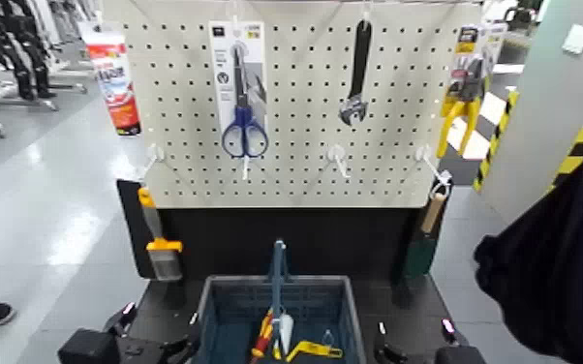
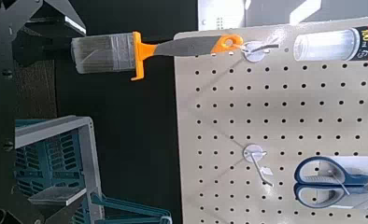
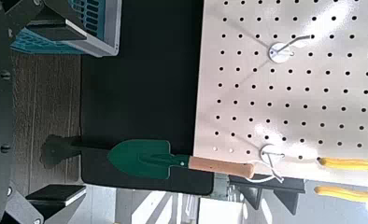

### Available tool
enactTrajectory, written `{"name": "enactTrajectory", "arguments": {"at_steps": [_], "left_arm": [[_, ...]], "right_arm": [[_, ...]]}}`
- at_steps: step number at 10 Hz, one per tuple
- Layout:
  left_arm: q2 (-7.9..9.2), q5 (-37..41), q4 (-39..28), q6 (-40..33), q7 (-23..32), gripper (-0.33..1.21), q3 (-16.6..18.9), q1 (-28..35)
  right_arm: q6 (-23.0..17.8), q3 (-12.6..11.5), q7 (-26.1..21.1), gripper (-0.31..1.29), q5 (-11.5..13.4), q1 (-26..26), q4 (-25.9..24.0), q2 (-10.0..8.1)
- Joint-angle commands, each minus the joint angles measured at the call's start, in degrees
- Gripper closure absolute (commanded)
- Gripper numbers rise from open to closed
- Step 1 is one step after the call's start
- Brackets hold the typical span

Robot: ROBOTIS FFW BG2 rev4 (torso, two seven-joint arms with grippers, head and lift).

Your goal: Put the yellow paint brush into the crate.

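Note:
The yellow paint brush (image 1: 160, 244) hangs from a hook at the lower left of the pegboard, bristle head down. The left wrist view shows it too (image 2: 145, 51), with a grey handle, an orange band and pale bristles. The crate (image 1: 218, 310) stands below the board at centre, with its blue handle upright. It also shows in the left wrist view (image 2: 51, 154). My left gripper (image 1: 160, 331) is low at the crate's left, open and empty, well below the brush. My right gripper (image 1: 414, 339) is low at the crate's right, open and empty.
The pegboard (image 1: 295, 116) carries blue scissors (image 1: 244, 131), a black wrench (image 1: 357, 77), yellow pliers (image 1: 462, 102) and a tube (image 1: 114, 82). A green trowel (image 1: 421, 247) hangs at the lower right. The crate holds several small tools. A person's dark sleeve (image 1: 557, 261) is at right.

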Motion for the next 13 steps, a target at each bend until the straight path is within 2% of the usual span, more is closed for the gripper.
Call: {"name": "enactTrajectory", "arguments": {"at_steps": [1, 5, 8, 11, 13], "left_arm": [[0.00, 0.09, 0.00, 0.00, 0.14, 0.11, -0.18, -0.09], [0.00, 1.32, 0.00, 0.53, -1.01, 0.11, 0.62, -0.17], [0.18, 3.08, 0.18, 5.36, -10.94, 0.11, 6.33, -2.99], [3.25, 4.75, 2.37, 8.17, -17.27, 0.11, 10.02, -7.12], [5.98, 6.94, 5.19, 8.96, -20.78, 0.12, 11.87, -10.02]], "right_arm": [[0.20, -0.29, -0.09, 0.14, 0.18, 0.10, -0.40, 0.15], [0.02, -0.29, -0.09, 0.14, 0.18, 0.27, -0.05, 0.85], [0.28, 0.06, -0.09, 0.14, 0.18, 0.10, 0.12, 0.85], [0.28, 0.32, 0.00, 0.14, 0.09, -0.08, 0.39, 0.94], [0.37, 0.50, 0.00, 0.14, 0.09, -0.25, 0.56, 0.94]]}}
